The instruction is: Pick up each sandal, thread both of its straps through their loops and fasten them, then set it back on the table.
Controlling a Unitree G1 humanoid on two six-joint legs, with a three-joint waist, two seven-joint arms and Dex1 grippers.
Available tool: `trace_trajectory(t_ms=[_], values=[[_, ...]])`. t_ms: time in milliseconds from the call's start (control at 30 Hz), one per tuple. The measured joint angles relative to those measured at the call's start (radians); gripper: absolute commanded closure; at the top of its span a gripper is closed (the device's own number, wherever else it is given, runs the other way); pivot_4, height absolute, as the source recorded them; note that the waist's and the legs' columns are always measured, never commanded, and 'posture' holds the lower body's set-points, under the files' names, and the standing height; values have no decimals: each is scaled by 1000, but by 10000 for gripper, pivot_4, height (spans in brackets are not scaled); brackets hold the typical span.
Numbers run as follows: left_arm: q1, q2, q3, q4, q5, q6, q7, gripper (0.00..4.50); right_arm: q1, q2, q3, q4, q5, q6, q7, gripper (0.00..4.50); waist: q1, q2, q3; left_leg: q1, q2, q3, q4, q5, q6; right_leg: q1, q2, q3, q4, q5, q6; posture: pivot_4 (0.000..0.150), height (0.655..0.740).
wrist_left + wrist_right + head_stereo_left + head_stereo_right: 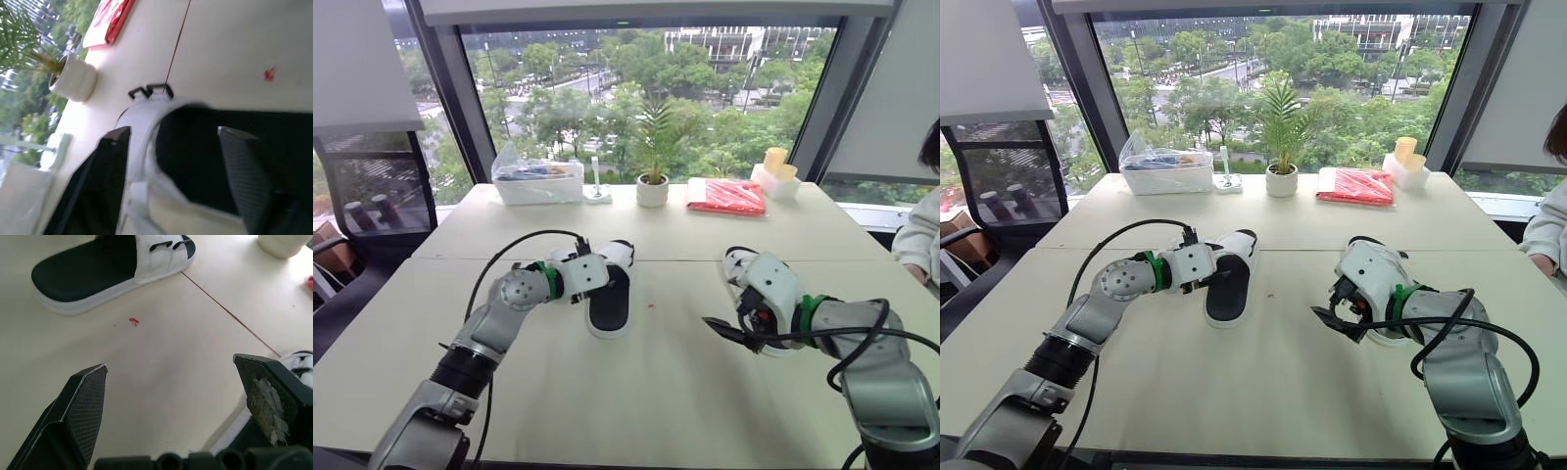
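Left gripper (pixel 173 131): fingers parted, straddling the white strap (pixel 146 115) of a black-footbed, white-soled slide sandal (pixel 609 308). It is not clamped, and contact cannot be judged. The sandal lies flat at 11 o'clock from the centre of the pale table (pixel 656 392). The left arm is bent at the elbow, with the forearm reaching toward 2 o'clock.

Right gripper (pixel 170 363): fingers spread wide and empty over bare tabletop. The second matching sandal (pixel 736 264) lies under its wrist, at 2 o'clock from centre. The right forearm enters from 4 o'clock.

Open surface lies between the sandals and toward 6 o'clock. At 12 o'clock, along the far edge, stand a small white potted plant (pixel 652 186), a flat red packet (pixel 726 196) and a clear plastic box (pixel 538 181).
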Motion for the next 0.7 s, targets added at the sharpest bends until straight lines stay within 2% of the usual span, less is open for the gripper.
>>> trace_trajectory(t_ms=[100, 233, 500, 700], values=[[-56, -7, -24, 18, 43, -19, 19, 570, -34, -1, 3, 6, 48, 30, -49, 0, 2, 0, 0, 0, 0, 0, 0, 0, 0, 0, 0, 0, 0, 0, 0, 1500, 7374], [-119, -70, -68, 114, 108, -21, 79, 570, -23, -4, 5, -2, 105, 51, -104, 0, 4, -1, 0, 0, -1, 0, 0, 0, 0, 0, 0, 0, 0, 0, 0, 1500, 7374], [-269, -158, -193, 449, 275, -52, 233, 570, -5, -21, 23, -46, 178, 107, -234, 0, -2, -3, 1, -1, -1, 1, 0, 0, 1, -1, 0, 0, 0, 0, 0, 1500, 7374], [-402, -230, -231, 708, 328, -101, 347, 570, 25, -19, 26, -96, 216, 146, -329, 0, -1, -4, 2, -1, -2, 2, 0, 0, 1, -1, 0, 0, 0, 0, 0, 1500, 7374]])
